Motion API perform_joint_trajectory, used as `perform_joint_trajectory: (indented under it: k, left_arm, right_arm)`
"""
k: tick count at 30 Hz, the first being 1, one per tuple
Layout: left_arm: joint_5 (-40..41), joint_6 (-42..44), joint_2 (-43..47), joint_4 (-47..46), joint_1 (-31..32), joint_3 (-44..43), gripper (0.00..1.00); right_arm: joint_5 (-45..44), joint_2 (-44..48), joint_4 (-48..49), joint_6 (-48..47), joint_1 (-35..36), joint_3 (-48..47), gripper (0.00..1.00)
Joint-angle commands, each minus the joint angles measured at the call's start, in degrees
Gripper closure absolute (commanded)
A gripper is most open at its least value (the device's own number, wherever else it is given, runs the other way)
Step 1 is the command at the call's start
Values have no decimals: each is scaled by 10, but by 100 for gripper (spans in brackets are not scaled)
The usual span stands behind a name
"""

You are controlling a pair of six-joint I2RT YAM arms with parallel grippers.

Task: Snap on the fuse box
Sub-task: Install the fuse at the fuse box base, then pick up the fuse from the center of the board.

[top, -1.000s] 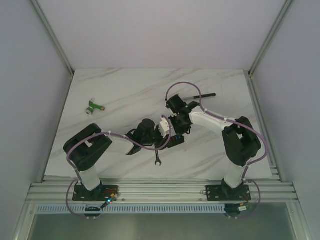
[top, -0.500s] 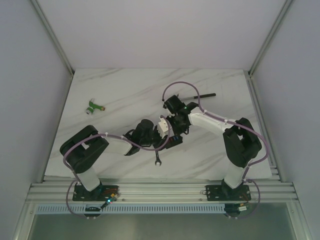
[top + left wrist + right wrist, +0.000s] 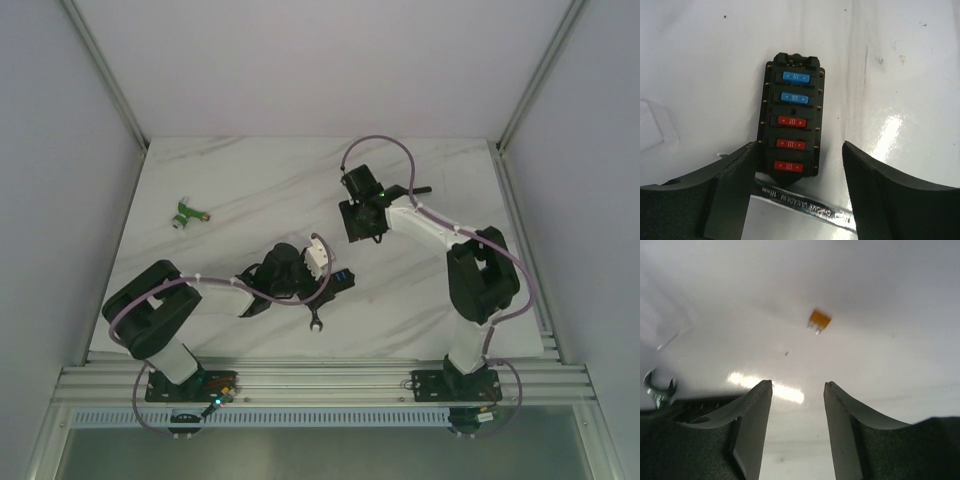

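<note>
Here, the left tool [image 3: 799, 150] stood wide around the small black rectangular plastic fuse box [image 3: 791, 122] without clamping it.
The fuse box lay flat near the centre of the white marble-patterned counter [image 3: 240, 180], with two blue and three red fuses exposed on top. Its near end met the shaft of a silver open-ended wrench [image 3: 805, 206]. Of the left tool's fingers [image 3: 735, 175], one stood just beside the box's corner and the other stood apart from it. The right tool [image 3: 797, 385] hung above the counter farther back, its jaws partly spread with nothing between them. A small orange blade fuse [image 3: 819, 320] lay on the counter ahead of it. A green-and-white connector [image 3: 187, 213] lay well apart, toward the left edge.
</note>
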State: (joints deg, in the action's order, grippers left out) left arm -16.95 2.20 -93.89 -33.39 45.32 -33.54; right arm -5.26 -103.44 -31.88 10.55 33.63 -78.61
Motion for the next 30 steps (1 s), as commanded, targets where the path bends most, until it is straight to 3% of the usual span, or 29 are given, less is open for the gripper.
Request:
perform_joint_trajectory:
  k: [1,11,30]
  left_arm:
    - [30,-21,41,-7,-4,20,21]
    - [76,-82,70,-21,-8,24,12]
    - [77,-134,57,-55,-23,27,14]
  right_arm:
    - [-46,-53,26,34,-17,-49,46]
    - [-74,-147,27,114,-32,-112,40]
    - [-53,-174,19,137,-45,-82,55]
